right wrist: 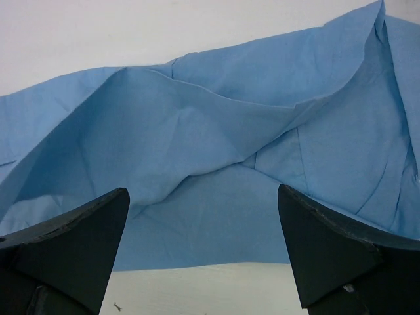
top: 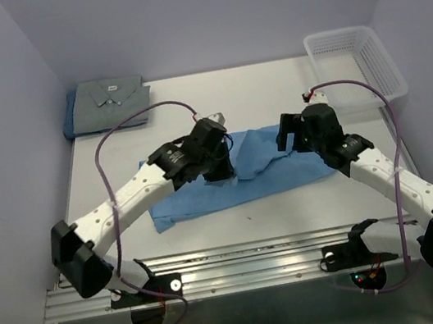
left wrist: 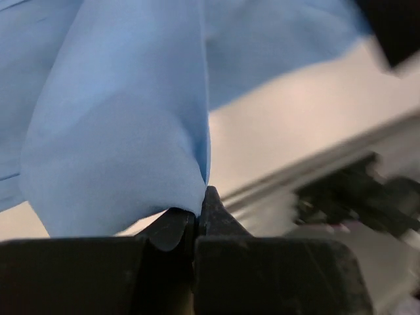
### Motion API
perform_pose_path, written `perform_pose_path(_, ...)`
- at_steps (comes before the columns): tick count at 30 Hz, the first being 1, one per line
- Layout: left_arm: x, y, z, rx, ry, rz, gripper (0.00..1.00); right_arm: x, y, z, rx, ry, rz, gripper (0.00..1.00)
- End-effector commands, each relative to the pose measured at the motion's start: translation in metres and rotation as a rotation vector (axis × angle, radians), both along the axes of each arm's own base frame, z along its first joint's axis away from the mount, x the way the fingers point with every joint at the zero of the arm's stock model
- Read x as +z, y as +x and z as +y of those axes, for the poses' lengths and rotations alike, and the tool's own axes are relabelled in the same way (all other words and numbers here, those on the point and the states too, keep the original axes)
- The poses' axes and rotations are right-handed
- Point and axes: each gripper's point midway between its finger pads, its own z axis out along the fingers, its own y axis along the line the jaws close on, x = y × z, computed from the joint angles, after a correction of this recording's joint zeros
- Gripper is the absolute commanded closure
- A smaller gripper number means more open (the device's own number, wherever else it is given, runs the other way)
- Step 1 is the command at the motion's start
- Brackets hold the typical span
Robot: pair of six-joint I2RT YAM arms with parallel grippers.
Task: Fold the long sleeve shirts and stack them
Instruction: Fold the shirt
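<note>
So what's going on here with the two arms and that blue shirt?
Two robot arms are folding shirts. The left gripper is shut on a pinch of the light blue shirt, which lies spread mid-table, and holds a fold of it raised. The right gripper is open over the same shirt, holding nothing. A folded grey shirt sits on a darker blue one in the far left corner. A white basket stands far right.

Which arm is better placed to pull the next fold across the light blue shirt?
Left: the left claw is shut on the light blue shirt; the right claw hangs open above it, holding nothing.
</note>
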Motion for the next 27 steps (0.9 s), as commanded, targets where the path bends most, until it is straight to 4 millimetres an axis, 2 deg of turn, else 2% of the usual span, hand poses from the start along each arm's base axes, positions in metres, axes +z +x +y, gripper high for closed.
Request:
perform_pose_path(1, 0.112, -0.035, -0.047, -0.333, -0.445, -0.077, 1.0, 0.007, 0.005, -0.005, -0.01, -0.032, -0.029, 0.0)
perform_pose_path(2, 0.124, -0.044, -0.048, -0.371, -0.509, -0.049, 1.0, 0.007, 0.005, -0.004, -0.006, -0.029, -0.03, 0.0)
perform_pose_path(4, 0.14, -0.038, -0.034, -0.326, -0.56, -0.055, 1.0, 0.006, 0.004, -0.003, 0.002, -0.028, -0.027, 0.0)
perform_pose_path(5, 0.139, -0.022, -0.02, -0.259, -0.556, -0.071, 1.0, 0.006, 0.004, -0.004, 0.003, -0.031, -0.028, 0.0)
perform_pose_path(7, 0.131, -0.011, -0.001, -0.187, -0.558, -0.054, 1.0, 0.006, 0.004, -0.004, 0.002, -0.037, -0.029, 0.0)
perform_pose_path(8, 0.128, 0.007, 0.015, -0.115, -0.562, -0.055, 1.0, 0.006, 0.004, -0.005, 0.001, -0.04, -0.028, 0.0)
perform_pose_path(10, 0.115, 0.018, 0.03, -0.074, -0.549, -0.041, 1.0, 0.004, 0.004, -0.005, 0.0, -0.044, -0.026, 0.0)
perform_pose_path(11, 0.11, 0.032, 0.045, -0.017, -0.533, -0.046, 1.0, 0.003, 0.005, -0.006, 0.001, -0.049, -0.022, 0.0)
perform_pose_path(14, 0.094, 0.052, 0.07, 0.047, -0.499, -0.033, 1.0, 0.002, 0.005, -0.006, 0.003, -0.053, -0.02, 0.0)
perform_pose_path(15, 0.087, 0.064, 0.081, 0.083, -0.5, -0.04, 1.0, 0.0, 0.005, -0.006, 0.004, -0.058, -0.013, 0.0)
perform_pose_path(17, 0.08, 0.072, 0.089, 0.1, -0.508, -0.014, 1.0, -0.001, 0.005, -0.007, 0.004, -0.065, -0.012, 0.0)
perform_pose_path(18, 0.068, 0.081, 0.095, 0.123, -0.503, 0.018, 1.0, -0.002, 0.005, -0.007, 0.002, -0.069, -0.011, 0.0)
perform_pose_path(24, 0.02, 0.095, 0.097, 0.181, -0.543, 0.222, 1.0, -0.002, 0.006, -0.014, -0.019, -0.101, -0.01, 0.0)
perform_pose_path(27, 0.011, 0.107, 0.107, 0.248, -0.545, 0.248, 1.0, -0.004, 0.005, -0.013, -0.006, -0.107, -0.003, 0.0)
